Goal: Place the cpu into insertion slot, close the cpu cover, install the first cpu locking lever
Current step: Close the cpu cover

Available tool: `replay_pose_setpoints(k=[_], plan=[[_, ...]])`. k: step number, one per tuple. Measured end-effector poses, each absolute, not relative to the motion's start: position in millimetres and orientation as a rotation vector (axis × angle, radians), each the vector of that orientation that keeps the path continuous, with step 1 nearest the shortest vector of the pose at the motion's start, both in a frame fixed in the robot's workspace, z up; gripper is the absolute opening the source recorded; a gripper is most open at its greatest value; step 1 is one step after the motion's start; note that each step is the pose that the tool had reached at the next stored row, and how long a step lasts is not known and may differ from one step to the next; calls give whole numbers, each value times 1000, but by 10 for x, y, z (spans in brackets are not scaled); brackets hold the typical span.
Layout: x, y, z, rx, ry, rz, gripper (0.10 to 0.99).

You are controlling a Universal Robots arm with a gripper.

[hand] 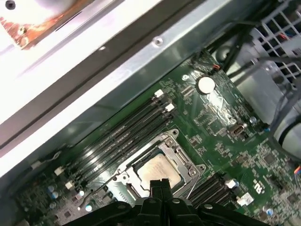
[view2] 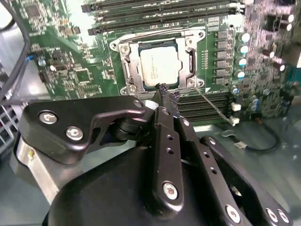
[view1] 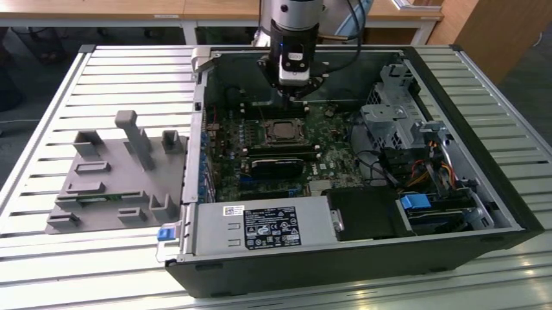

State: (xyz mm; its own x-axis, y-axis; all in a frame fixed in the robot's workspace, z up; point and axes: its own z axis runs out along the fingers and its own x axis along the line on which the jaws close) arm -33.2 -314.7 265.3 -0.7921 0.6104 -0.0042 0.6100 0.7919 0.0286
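Silver-tan and square, the flat cpu (view2: 159, 66) is sitting in the black, silver-rimmed insertion slot (view2: 155, 36), with the thin silvery windowed cpu cover (view2: 133, 70) apparently lying flat around it. The black pincer (view2: 164, 92), clenched on nothing, is hovering at the slot's edge near the thin wire lever (view2: 214, 104), which is probably calling for a slow, steady push.

The cpu (view2: 159, 66) is silver-tan, its cpu cover (view2: 129, 70) silvery, motherboard (view2: 70, 61) green, pincer (view2: 164, 92) black.
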Motion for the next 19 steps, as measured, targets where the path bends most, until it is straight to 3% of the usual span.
replay_pose_setpoints(k=[19], plan=[[-333, -3147, 2644, 477, 3096, 43, 106]])
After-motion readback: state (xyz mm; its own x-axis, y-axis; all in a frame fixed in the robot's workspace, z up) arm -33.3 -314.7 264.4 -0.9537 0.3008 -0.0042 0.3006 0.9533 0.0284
